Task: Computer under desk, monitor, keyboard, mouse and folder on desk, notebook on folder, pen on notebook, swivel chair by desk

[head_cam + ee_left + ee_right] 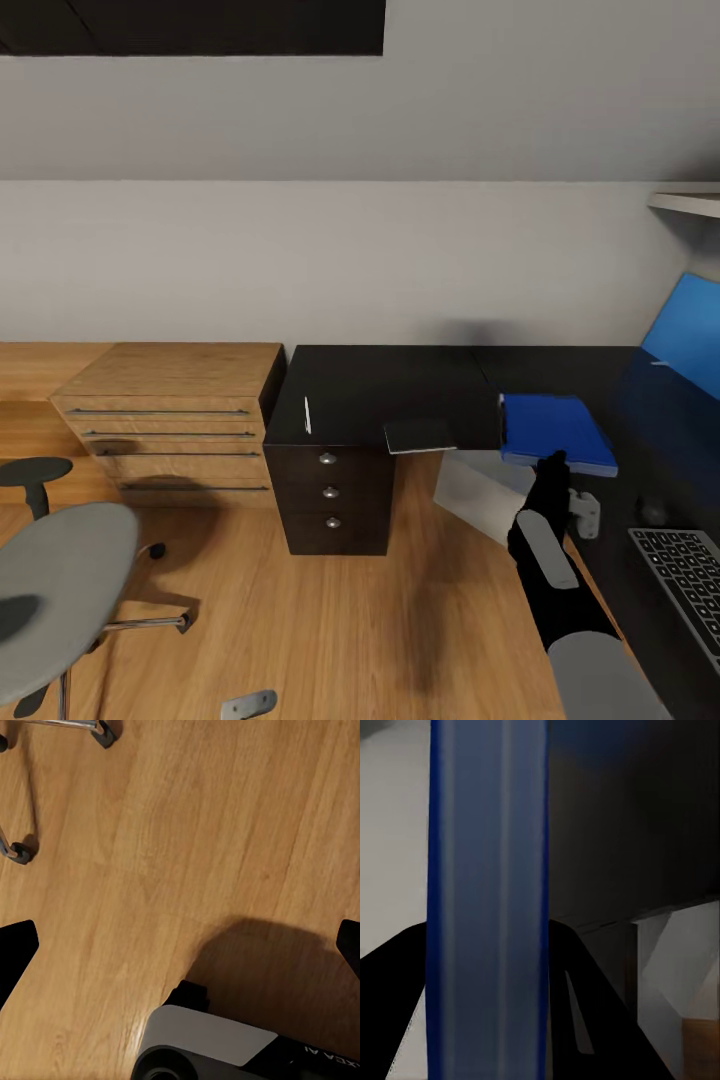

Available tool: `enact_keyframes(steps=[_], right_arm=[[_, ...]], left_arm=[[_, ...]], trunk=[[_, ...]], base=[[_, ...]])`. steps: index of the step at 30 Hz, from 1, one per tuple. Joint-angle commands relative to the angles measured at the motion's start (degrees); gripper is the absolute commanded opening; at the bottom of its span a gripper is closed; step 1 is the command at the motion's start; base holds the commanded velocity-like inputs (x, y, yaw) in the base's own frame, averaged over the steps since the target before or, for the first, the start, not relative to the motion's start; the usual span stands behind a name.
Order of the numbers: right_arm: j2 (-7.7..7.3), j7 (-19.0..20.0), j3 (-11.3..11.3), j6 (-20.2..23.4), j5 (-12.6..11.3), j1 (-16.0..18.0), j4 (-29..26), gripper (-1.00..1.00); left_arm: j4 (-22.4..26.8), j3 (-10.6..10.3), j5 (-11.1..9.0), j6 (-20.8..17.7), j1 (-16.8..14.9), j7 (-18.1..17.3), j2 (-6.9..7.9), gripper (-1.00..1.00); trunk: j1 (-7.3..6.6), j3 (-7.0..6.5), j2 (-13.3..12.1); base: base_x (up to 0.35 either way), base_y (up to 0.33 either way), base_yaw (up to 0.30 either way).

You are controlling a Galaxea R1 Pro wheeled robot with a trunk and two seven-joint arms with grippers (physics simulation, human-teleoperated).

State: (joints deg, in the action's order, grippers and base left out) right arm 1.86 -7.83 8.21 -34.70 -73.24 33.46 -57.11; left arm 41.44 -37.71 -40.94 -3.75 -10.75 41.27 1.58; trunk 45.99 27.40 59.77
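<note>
The blue folder (556, 428) is level over the glossy black desk (380, 385), its near edge past the desk's front. My right gripper (553, 466) is shut on that edge; the right wrist view shows the folder's spine (487, 907) clamped between the black fingers (585, 982). A thin white pen (307, 415) and a flat grey notebook (420, 436) lie left of the folder. The keyboard (688, 585) and a dark mouse (652, 512) are at the right. The pale computer (480, 492) stands under the desk. The grey swivel chair (60, 590) is at the far left. My left gripper (180, 945) hangs open over the floor. The monitor is on the desk at the right.
A light-wood drawer cabinet (170, 410) stands left of the desk's black drawer unit (335, 495). A blue monitor screen (690, 335) rises at the right. Wood floor (380, 620) lies between chair and desk. The chair's castors (19, 853) show in the left wrist view.
</note>
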Motion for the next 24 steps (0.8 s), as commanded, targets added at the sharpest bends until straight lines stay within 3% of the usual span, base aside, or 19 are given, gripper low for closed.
enact_keyframes(steps=[1, 4, 7, 13, 24], right_arm=[[0.21, -0.2, -0.3, -1.2, 0.1, 0.1, 0.1, -1.0], [1.02, -0.2, -1.4, -5.4, 0.1, 0.3, 1.1, -1.0], [1.36, -0.1, -1.7, -6.8, -0.1, 0.3, 2.5, -1.0], [1.36, 0.0, -1.7, -7.2, -0.1, 0.3, 2.9, -1.0], [1.22, 0.0, -1.7, -7.2, -0.2, 0.3, 2.9, -1.0]], left_arm=[[0.1, -0.3, -0.1, -0.4, -0.1, 0.5, 0.09, 1.0], [0.1, -0.3, -0.1, -0.4, -0.1, 0.5, 0.09, 1.0], [0.1, -0.3, -0.1, -0.4, -0.1, 0.5, 0.09, 1.0], [0.1, -0.3, -0.1, -0.3, -0.1, 0.5, 0.09, 1.0], [0.1, -0.3, 0.0, 0.1, -0.1, 0.4, 0.09, 1.0]], trunk=[[0.0, 0.06, 0.0], [0.0, 0.06, 0.0], [0.0, 0.06, 0.0], [0.0, 0.06, 0.0], [0.0, 0.06, 0.0]], base=[[0.0, 0.0, 0.0], [0.0, 0.0, -0.006], [0.0, 0.0, -0.094], [0.0, 0.0, -0.151], [0.07, 0.0, -0.012]])
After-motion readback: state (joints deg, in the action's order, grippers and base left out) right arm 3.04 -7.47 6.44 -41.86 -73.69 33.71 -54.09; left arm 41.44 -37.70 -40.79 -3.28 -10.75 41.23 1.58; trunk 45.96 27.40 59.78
